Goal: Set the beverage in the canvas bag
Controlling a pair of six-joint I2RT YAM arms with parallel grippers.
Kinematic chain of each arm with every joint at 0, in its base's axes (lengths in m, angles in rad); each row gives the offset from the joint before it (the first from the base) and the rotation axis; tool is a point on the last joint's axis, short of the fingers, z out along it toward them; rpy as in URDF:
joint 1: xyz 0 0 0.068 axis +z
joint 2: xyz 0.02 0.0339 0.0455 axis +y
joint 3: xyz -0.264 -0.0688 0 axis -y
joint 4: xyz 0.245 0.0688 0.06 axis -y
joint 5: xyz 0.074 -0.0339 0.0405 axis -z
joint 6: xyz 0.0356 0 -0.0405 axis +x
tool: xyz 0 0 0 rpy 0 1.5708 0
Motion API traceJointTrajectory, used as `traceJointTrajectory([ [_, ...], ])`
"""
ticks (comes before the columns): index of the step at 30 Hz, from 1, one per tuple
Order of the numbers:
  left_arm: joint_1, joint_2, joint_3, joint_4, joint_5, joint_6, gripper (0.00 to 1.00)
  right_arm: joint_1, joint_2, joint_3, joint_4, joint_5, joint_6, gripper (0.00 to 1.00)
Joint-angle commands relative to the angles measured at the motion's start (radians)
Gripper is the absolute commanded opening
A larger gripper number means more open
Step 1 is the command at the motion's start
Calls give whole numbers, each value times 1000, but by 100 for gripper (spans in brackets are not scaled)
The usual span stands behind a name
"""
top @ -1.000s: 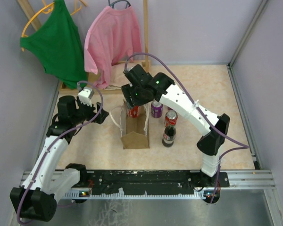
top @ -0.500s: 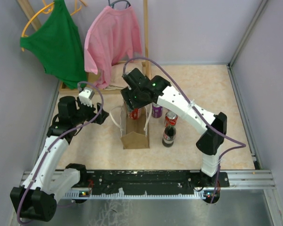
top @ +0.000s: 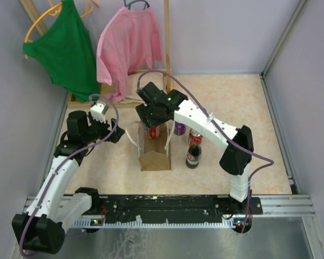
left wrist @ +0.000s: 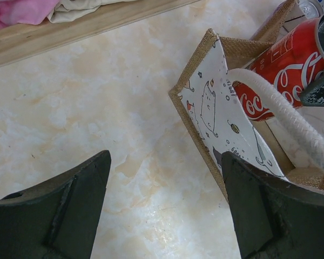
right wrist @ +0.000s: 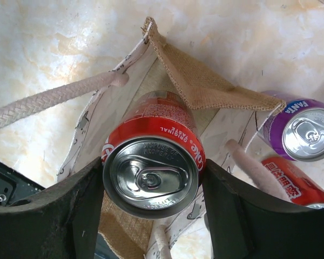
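A red cola can (right wrist: 151, 170) — the beverage — sits tilted in the open mouth of the canvas bag (right wrist: 205, 91), its lower end between the bag's walls, its silver top above the rim; the right hand (right wrist: 151, 183) grips it from both sides, fingers partly spread around its body. The bag stands upright on the marbled surface (top: 232, 108); the left hand (left wrist: 166, 162) hovers just beside the bag's left wall — fingers wide apart, holding nothing. A purple can (right wrist: 299, 132), a second red can (right wrist: 291, 181) and a dark bottle (top: 193, 155) stand just right of the bag.
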Motion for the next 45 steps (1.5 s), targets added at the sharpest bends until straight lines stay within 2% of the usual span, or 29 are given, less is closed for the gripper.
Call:
traceJointTrajectory([
  [1, 6, -18, -5, 22, 8, -8, 89, 10, -14, -1, 105, -5, -23, 0],
  [10, 6, -26, -11, 22, 8, -13, 89, 10, -9, -83, 175, -8, -30, 0],
  [27, 11, -29, -23, 31, 8, -22, 89, 10, 51, -102, 242, 2, -54, 0],
  [45, 12, -19, -22, 35, 11, -23, 89, 10, 58, -211, 386, 40, -94, 0],
])
